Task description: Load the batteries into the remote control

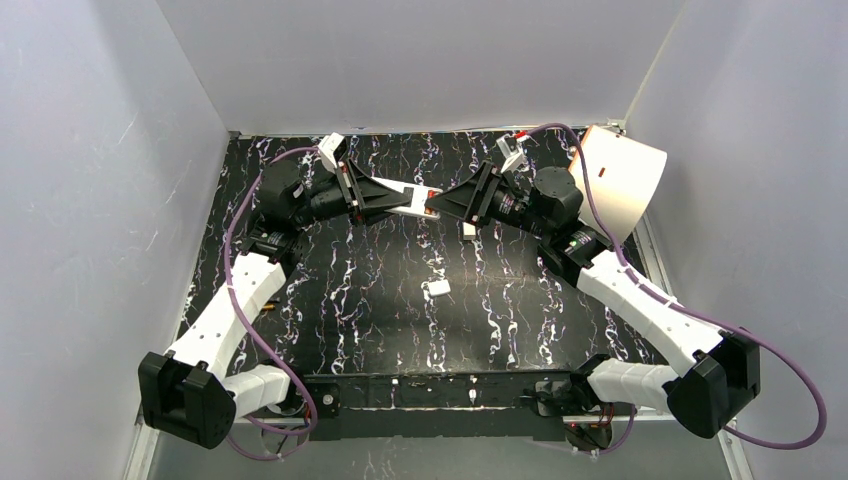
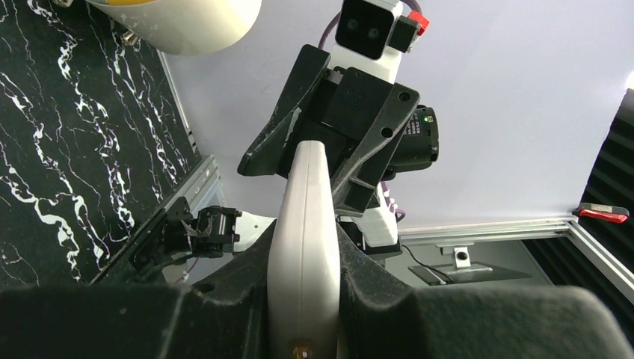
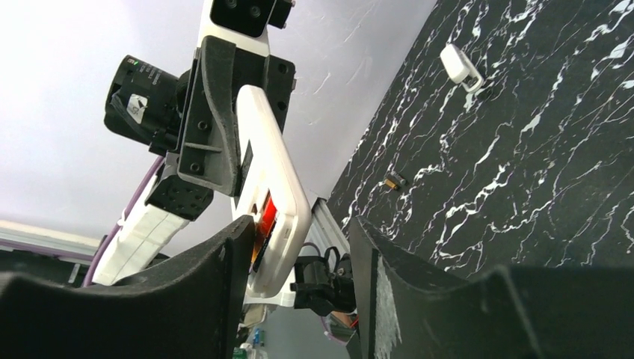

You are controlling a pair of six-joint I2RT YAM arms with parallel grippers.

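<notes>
Left gripper (image 2: 303, 258): clamped on the remote control (image 2: 303, 217), aloft.
Right gripper (image 3: 299, 247): parted, astride its end.
Batteries: seated battery (image 3: 263, 213) in the remote; spare battery (image 3: 392, 179) on the surface (image 3: 523, 187).
Risk: you may knock the seated battery loose.

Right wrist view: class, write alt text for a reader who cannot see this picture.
The left gripper holds a white remote, an orange-red battery showing in its open compartment, its near end between the open jaws of the right gripper. A small white piece lies on the black marbled table beyond.
</notes>
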